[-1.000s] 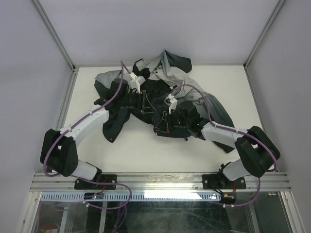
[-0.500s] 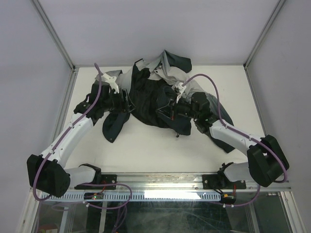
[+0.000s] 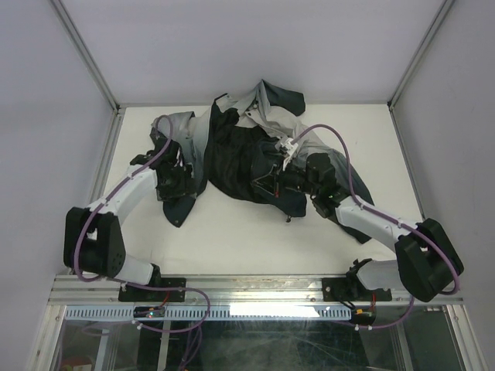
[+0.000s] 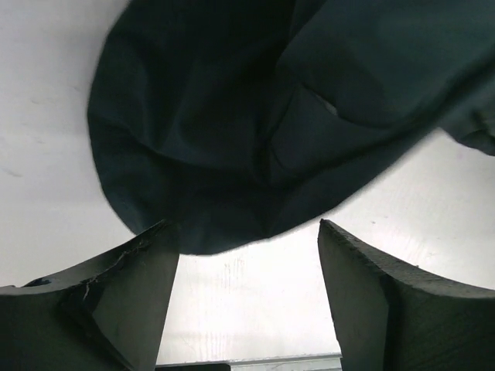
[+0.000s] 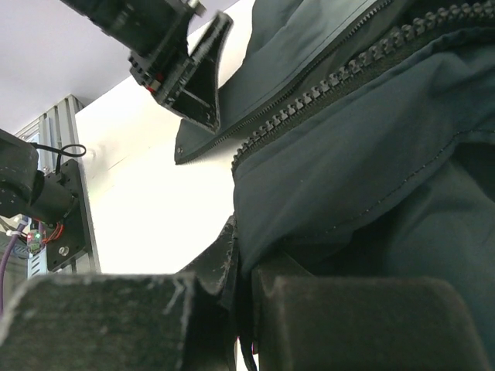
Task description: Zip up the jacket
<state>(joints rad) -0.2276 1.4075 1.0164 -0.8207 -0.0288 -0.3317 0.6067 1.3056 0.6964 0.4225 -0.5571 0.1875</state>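
While crumpled on desk (image 3: 232, 232), pinched beside jacket (image 3: 232, 154) zipper (image 5: 348, 66) by right tool (image 5: 240, 267), clamped on fabric; overhung at sleeve (image 4: 232, 139) by left tool (image 4: 247, 247), spread apart.

Apparently one jacket (image 3: 236, 154), two tools (image 3: 179, 182) (image 3: 267, 184)

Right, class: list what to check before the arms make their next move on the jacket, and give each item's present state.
1. Left gripper free to grasp: ok, open and empty.
2. Right gripper holding the jacket: ok, shut on a fold.
3. Zipper teeth in view: ok, in the right wrist view.
4. Slider found: cannot tell.
5. Jacket spread flat: not ok, bunched up.
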